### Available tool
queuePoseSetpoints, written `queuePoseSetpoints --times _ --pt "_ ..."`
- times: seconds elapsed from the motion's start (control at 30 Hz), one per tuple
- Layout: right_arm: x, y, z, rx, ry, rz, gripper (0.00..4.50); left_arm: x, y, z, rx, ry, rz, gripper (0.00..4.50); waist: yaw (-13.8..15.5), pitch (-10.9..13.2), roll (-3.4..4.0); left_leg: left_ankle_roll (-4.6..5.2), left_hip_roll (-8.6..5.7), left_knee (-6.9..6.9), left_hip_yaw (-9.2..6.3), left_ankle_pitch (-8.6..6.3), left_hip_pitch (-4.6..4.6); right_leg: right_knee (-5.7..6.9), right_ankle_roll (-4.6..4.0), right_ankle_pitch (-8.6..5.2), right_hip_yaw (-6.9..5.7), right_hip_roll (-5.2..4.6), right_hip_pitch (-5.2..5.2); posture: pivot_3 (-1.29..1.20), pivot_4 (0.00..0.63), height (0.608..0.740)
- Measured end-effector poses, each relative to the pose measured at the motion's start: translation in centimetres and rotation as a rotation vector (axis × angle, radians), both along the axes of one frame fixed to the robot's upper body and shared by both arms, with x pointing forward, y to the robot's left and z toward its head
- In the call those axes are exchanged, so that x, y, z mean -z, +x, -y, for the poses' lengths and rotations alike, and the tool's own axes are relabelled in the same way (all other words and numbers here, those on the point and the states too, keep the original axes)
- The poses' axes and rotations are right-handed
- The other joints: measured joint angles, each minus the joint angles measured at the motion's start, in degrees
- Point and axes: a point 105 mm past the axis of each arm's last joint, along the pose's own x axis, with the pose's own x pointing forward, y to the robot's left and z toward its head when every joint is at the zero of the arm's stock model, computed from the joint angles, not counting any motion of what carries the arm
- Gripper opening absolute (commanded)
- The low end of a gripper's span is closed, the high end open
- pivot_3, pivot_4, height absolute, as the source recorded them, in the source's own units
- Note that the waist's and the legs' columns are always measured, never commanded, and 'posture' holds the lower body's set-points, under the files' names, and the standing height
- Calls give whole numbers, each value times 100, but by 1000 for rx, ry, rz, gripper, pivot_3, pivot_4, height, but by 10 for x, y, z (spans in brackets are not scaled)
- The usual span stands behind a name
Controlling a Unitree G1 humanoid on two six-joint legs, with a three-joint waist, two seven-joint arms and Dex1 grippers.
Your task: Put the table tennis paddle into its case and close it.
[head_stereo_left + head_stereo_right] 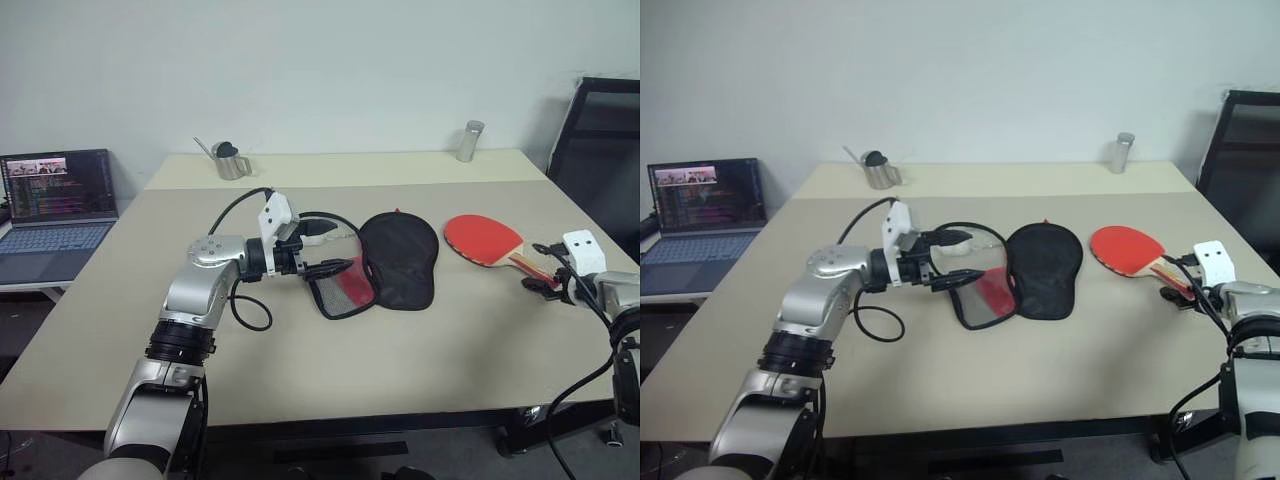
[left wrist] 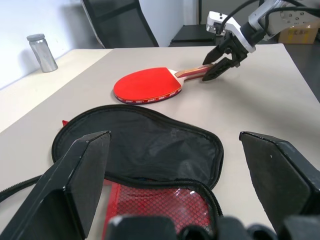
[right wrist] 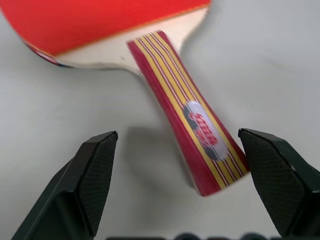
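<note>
- Paddle first: the rigid table tennis paddle with round red rubber face and striped wooden handle lies flat on the beige table, to the right of the soft black and red zip case and apart from it.
- My right gripper has its jaws wide, one on each side of the handle end, not yet touching.
- I judge the paddle light and stiff; the varnished handle may slip, so I want to take it across the middle of the handle, not the rubber.
- My left gripper stands wide too, at the open edge of the case; I cannot tell if it touches.
- The case looks limp and will fold, so it needs holding open.
</note>
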Motion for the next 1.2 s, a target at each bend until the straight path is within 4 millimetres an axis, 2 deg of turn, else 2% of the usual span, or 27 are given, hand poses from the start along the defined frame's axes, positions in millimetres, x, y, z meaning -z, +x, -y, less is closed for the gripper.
queuePoseSetpoints --times 0.27,0.4,0.5,0.87,1.0,1.2 --pt "-3 -5 -15 -144 73 -51 4219 -3 1 -1 0 6 19 4500 -40 0 -1 0 7 -3 2 0 17 6 0 0 11 7 5 0 150 740" --pt "6 -5 -4 -63 -1 -41 4219 -2 2 -2 -4 6 15 4500 -29 1 1 0 2 -1 7 0 19 13 0 0 18 3 4 0 150 740" --pt "9 -7 -1 -38 13 -53 4219 -2 2 -3 -5 7 15 4500 -21 1 1 0 -1 -1 8 0 20 12 0 0 40 1 4 0 150 740" --pt "8 -8 -39 -239 145 -116 4219 -3 3 -7 -24 13 16 4500 -181 -1 -6 0 16 -6 37 -1 71 30 1 1 106 26 10 0 150 740" --pt "14 0 -52 -236 139 -104 4219 -3 4 -8 -29 13 16 4500 -221 -3 -11 -1 43 -6 52 -1 79 28 -13 9 123 53 8 0 150 740" --pt "20 18 -62 -155 75 -24 4219 -3 4 -8 -35 13 17 4500 -230 -10 -27 -4 81 1 92 -1 91 14 -33 50 138 85 7 0 150 740"
